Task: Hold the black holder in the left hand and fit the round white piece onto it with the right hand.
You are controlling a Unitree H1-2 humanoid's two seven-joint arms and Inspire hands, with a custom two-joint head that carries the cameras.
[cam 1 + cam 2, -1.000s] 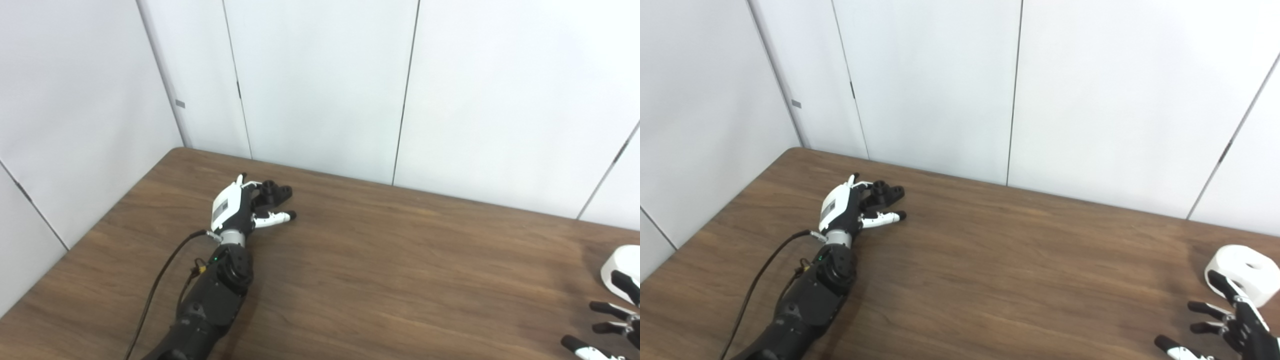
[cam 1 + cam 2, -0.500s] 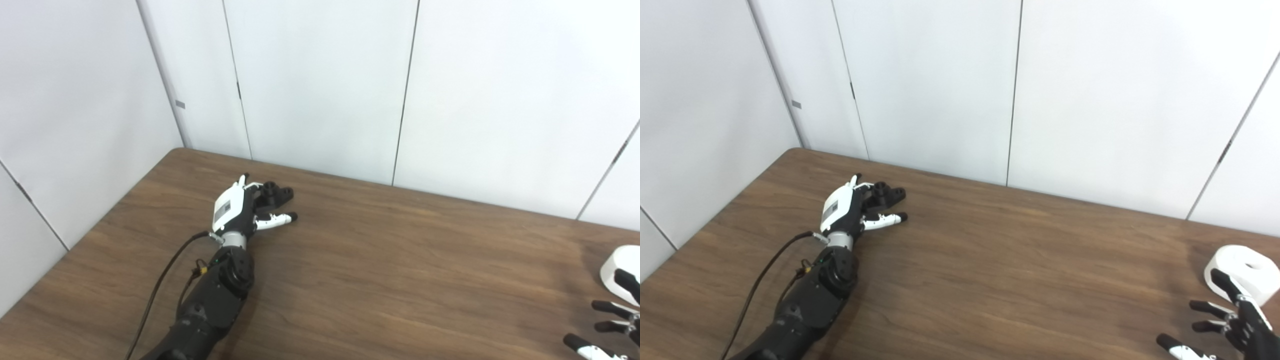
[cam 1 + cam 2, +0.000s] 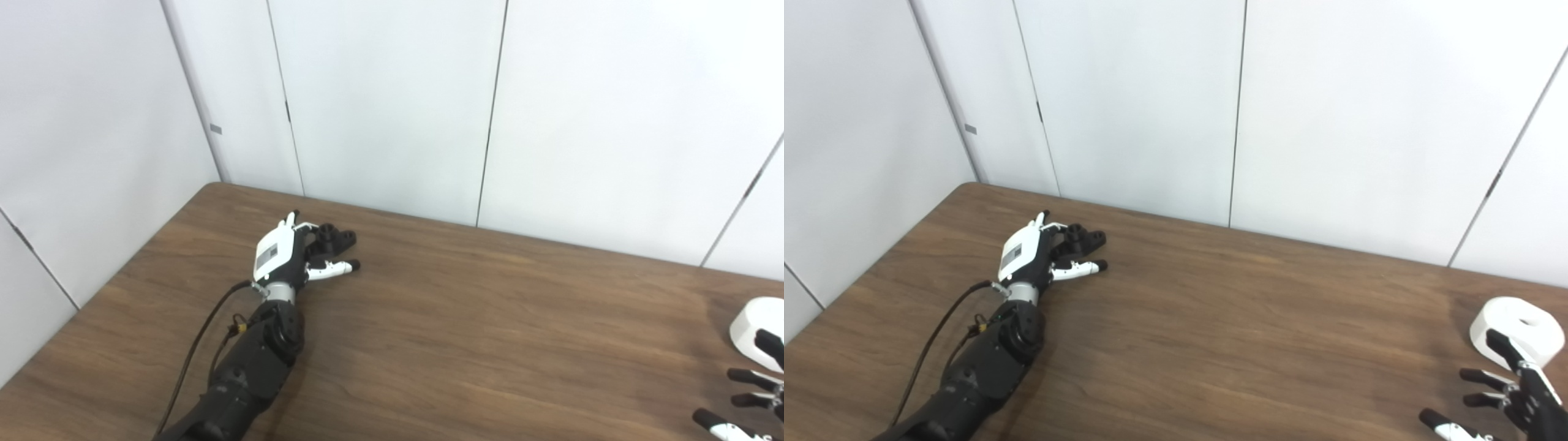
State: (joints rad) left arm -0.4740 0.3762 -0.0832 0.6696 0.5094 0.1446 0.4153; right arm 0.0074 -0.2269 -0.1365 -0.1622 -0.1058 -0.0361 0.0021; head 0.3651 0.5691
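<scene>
Little changes beyond a slight camera shift: our left hand (image 3: 1029, 257) stays curled about the black holder (image 3: 1081, 239) near the table's (image 3: 1213, 318) far-left corner, though a firm grip is unclear; our right hand (image 3: 1507, 398) stays spread, just short of the round white piece (image 3: 1516, 321) at the right edge, so both grasps remain ahead

The camera shifted slightly. The right robot hand (image 3: 1513, 398) stayed in about the same place beside the round white piece (image 3: 1517, 321); its fingers remained spread, not touching it.
</scene>
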